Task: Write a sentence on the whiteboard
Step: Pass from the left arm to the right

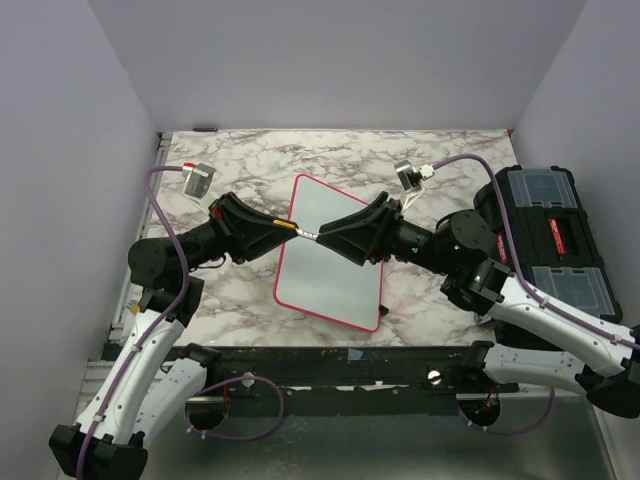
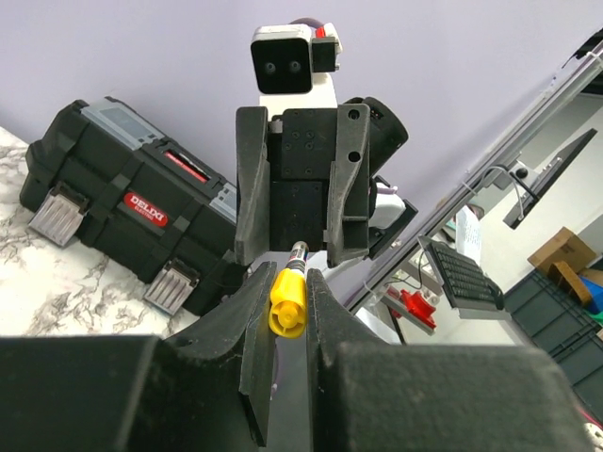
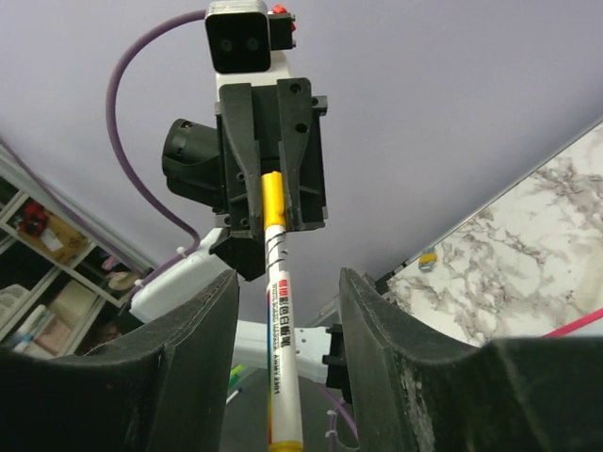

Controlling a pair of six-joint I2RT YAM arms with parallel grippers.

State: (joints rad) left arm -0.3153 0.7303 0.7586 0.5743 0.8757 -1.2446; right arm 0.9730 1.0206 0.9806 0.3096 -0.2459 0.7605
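Quick count: one whiteboard [image 1: 330, 265], one marker [image 1: 303, 232], one black toolbox [image 1: 548, 240] and one marble table [image 1: 240, 160]. Robot-wise it's two: a left arm [image 1: 165, 265] and a right arm [image 1: 500, 288].

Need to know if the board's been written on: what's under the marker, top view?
The whiteboard lies under the marker, held by the left gripper, the right gripper open around it. Visible board surface shows no legible writing; the strip beneath the grippers is covered.

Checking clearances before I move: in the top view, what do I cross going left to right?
Going right: left gripper, jaws shut on the marker → right gripper, jaws open → black toolbox. The whiteboard overlaps the middle, so unplaced.
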